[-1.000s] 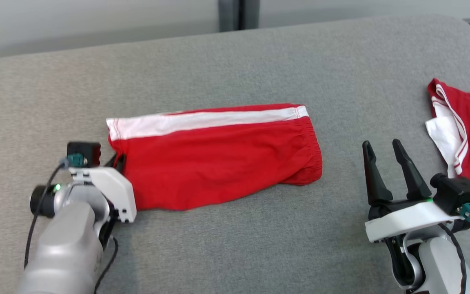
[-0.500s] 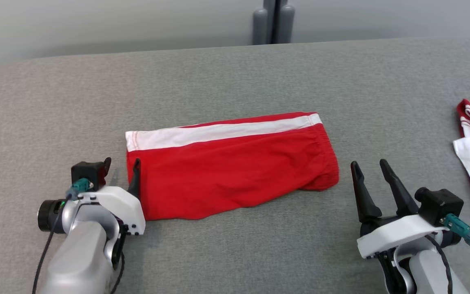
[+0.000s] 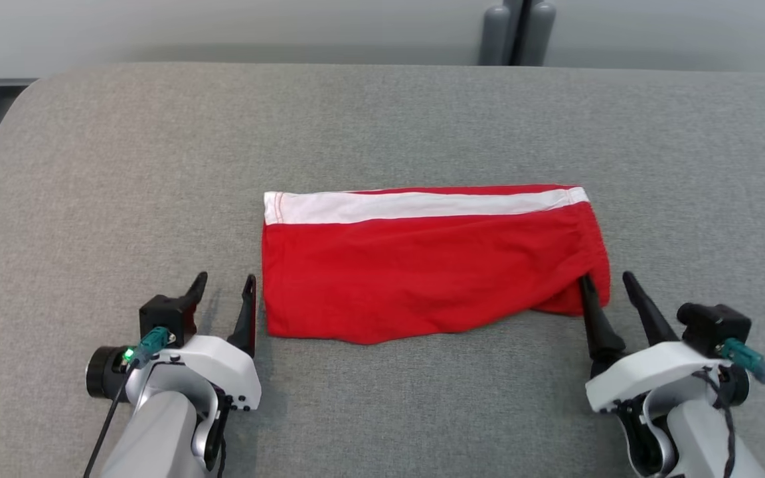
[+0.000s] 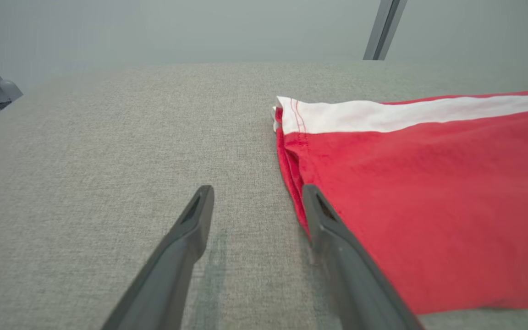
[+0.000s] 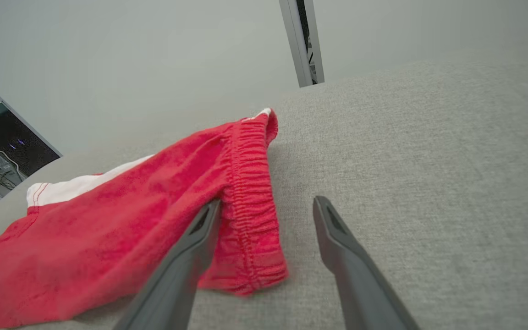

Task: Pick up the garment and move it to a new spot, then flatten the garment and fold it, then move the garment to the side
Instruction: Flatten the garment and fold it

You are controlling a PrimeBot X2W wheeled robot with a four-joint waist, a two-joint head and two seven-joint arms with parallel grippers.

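Surface: a grey woven-cloth tabletop (image 3: 382,126) with rounded corners and a coarse weave, running from 9 to 3 o'clock before me.
Room: a plain pale grey wall behind, with a grey twin-tube post (image 3: 518,30) at 1 o'clock beyond the far edge.
Garment: the red soft-cloth garment (image 3: 422,265) lies folded into a long flat rectangle at the middle of the surface, lightly creased. A white stripe (image 3: 422,204) runs along its 12 o'clock edge, and a gathered elastic waistband (image 5: 250,183) closes its 3 o'clock end.
Left pincer: my left pincer (image 3: 226,279), at 8 o'clock, stands spread and pinches nothing. Its inner finger is just beside the garment's 9 o'clock hem.
Right pincer: my right pincer (image 3: 606,279), at 4 o'clock, is spread too. Its inner finger lies against the waistband corner, its outer finger is over bare grey cloth, and it pinches nothing.
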